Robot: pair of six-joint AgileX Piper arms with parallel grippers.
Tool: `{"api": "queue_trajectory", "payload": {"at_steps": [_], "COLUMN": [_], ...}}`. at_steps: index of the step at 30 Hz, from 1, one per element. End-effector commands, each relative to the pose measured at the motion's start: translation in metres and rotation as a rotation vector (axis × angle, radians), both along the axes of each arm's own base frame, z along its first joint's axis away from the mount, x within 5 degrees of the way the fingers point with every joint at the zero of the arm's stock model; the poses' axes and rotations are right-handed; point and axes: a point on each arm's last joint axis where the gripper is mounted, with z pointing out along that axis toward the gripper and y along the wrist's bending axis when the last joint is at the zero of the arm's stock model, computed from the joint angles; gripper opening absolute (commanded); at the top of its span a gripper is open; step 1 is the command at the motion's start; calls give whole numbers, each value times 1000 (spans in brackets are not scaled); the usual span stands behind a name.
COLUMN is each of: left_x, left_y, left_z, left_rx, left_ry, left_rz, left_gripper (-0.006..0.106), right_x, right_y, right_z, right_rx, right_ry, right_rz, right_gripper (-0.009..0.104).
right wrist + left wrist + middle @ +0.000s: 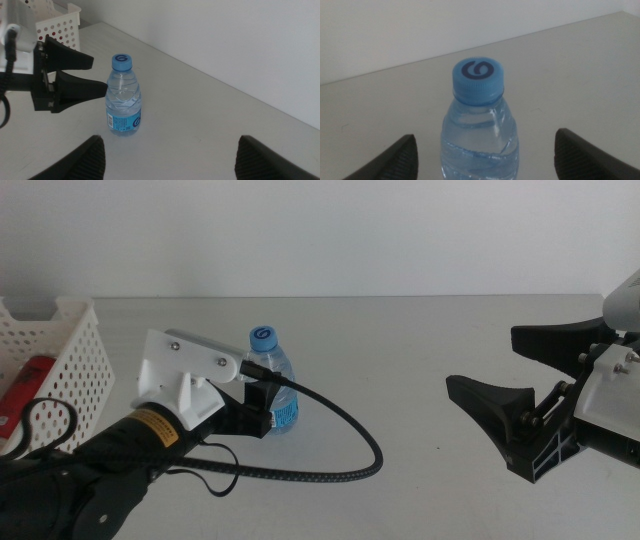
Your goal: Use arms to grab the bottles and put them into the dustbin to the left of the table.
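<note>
A small clear water bottle with a blue cap (282,375) stands upright on the off-white table (400,330). My left gripper (258,408) is open right at the bottle; in the left wrist view the bottle (480,125) stands centred just ahead of the spread jaws of the left gripper (485,136). My right gripper (482,360) is open and empty at the table's right, well apart from the bottle. The right wrist view shows the bottle (123,100), the left gripper (99,74) beside it and the right gripper (170,144). The yellow-liquid bottle is out of view.
The white perforated dustbin (75,345) stands at the table's left edge, behind my left arm, with a red can (30,380) lying inside. It also shows in the right wrist view (57,22). A black cable (350,430) loops over the table from the left arm.
</note>
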Motion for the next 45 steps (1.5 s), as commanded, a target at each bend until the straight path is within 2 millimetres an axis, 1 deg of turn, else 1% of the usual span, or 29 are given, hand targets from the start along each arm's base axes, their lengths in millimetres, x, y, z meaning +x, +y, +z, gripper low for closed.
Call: {"api": "queue_trajectory", "payload": {"at_steps": [1,5,10,17,19,21,22,24,26,28,29,31,33,34,37,41,45], "left_x": [14,30,46,56,57,57,58,58,58,57,56,54,50,48,40,28,18], "left_y": [-7,-16,-24,-27,-28,-28,-28,-28,-28,-27,-27,-27,-25,-24,-20,-15,-11], "left_z": [19,10,-4,-23,-26,-27,-27,-27,-27,-26,-24,-18,-6,-1,23,62,92], "left_rx": [-68,-64,-56,-78,-80,-82,-88,-123,-170,-175,-172,-167,-162,-157,-152,-109,-44], "left_ry": [-125,-118,-103,-132,-146,-154,-150,-134,-111,-99,-94,-80,-62,-48,-28,-23,-2], "left_rz": [-5,-4,-3,21,21,22,23,29,40,42,39,38,36,35,32,12,-8], "left_gripper": [93,93,93,93,91,84,78,63,43,25,18,7,-1,-1,-1,-1,-1], "right_x": [0,0,0,0,0,0,0,0,0,0,0,0,0,0,0,0,0], "right_y": [1,1,1,1,1,1,1,1,1,1,1,1,1,1,1,1,1], "right_z": [17,17,17,17,17,17,17,17,17,17,17,17,17,17,17,17,17], "right_rx": [52,52,52,52,52,52,52,52,52,52,52,52,52,52,52,52,52], "right_ry": [-95,-95,-95,-95,-95,-95,-95,-95,-95,-95,-95,-95,-95,-95,-95,-95,-95], "right_rz": [9,9,9,9,9,9,9,9,9,9,9,9,9,9,9,9,9], "right_gripper": [66,66,66,66,66,66,66,66,66,66,66,66,66,66,66,66,66]}}
